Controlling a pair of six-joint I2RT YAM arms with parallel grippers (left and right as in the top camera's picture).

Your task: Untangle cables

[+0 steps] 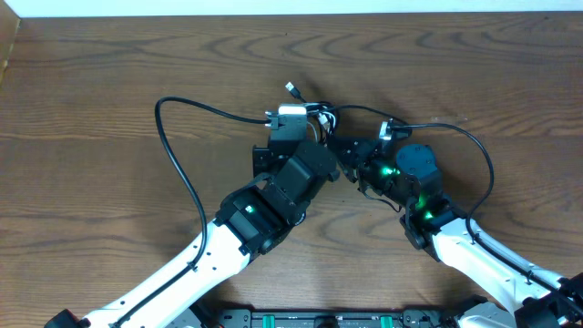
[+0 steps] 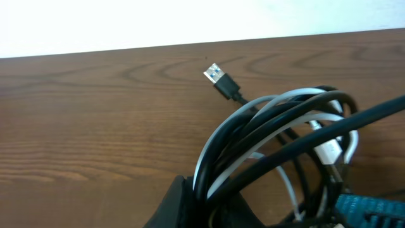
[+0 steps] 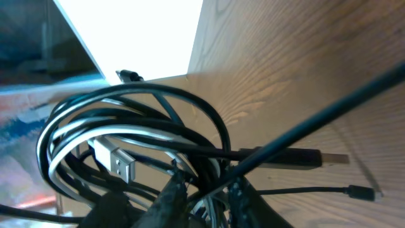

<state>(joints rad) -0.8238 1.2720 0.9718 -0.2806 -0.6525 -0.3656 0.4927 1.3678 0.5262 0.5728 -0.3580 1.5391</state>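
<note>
The cables [image 1: 319, 113] hang in one tangle above the middle of the wooden table, between my two grippers. In the left wrist view, black strands [image 2: 266, 123] and a white strand [image 2: 288, 98] loop together, and a black cord ends in a silver USB plug [image 2: 215, 73] sticking out above the wood. My left gripper [image 2: 212, 206] is shut on the bundle's near end. In the right wrist view, loops of black and white cable [image 3: 126, 123] hang by a silver plug [image 3: 117, 161]. My right gripper [image 3: 209, 199] is closing on several strands. A black USB plug [image 3: 297, 158] and a small plug [image 3: 357, 192] stick out beyond.
A thick black arm wire [image 1: 173, 155] arcs out to the left of the left arm, and another [image 1: 483, 155] arcs to the right of the right arm. The table's far edge [image 1: 291, 15] runs along the top. Bare wood surrounds the tangle.
</note>
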